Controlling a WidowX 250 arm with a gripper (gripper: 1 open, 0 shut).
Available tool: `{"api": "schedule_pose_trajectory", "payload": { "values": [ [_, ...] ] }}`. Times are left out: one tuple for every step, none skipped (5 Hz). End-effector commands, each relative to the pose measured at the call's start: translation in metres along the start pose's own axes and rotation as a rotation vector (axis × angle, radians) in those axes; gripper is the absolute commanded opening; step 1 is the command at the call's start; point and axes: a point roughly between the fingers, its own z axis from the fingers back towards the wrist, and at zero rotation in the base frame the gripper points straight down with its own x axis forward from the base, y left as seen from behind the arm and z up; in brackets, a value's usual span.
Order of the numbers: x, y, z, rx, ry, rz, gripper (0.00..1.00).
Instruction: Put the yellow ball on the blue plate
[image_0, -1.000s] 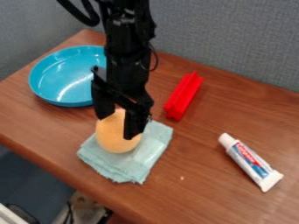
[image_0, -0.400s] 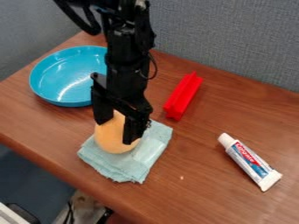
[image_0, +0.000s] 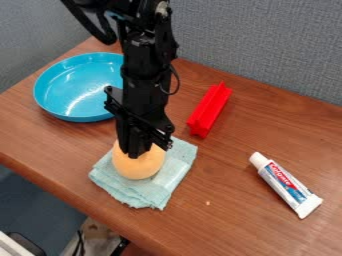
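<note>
The yellow ball (image_0: 136, 164) rests on a pale teal folded cloth (image_0: 150, 187) near the table's front edge. My gripper (image_0: 142, 148) points straight down over it. Its dark fingers are drawn in against the ball's upper half and hide its top. The ball still touches the cloth. The blue plate (image_0: 60, 95) lies to the back left, a short way from the ball, with nothing in it. The black arm rises from the gripper toward the top of the view.
A red block (image_0: 210, 108) lies just right of the arm. A toothpaste tube (image_0: 286, 183) lies at the right. The brown table drops off at the front and left, and a grey wall stands behind.
The fingers stood wide on either side of the ball and have now closed in on it. The gripper has hardly moved, and the ball stays on the cloth.
</note>
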Motion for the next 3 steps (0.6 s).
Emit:
{"api": "schedule_pose_trajectory", "payload": {
  "values": [
    [0.0001, -0.0013, 0.0034, 0.008, -0.014, -0.006, 1.00],
    [-0.0004, -0.0027, 0.0056, 0.009, -0.020, -0.008, 0.00],
    [-0.0006, -0.0040, 0.0081, 0.010, -0.027, -0.011, 0.00]
  ]
}}
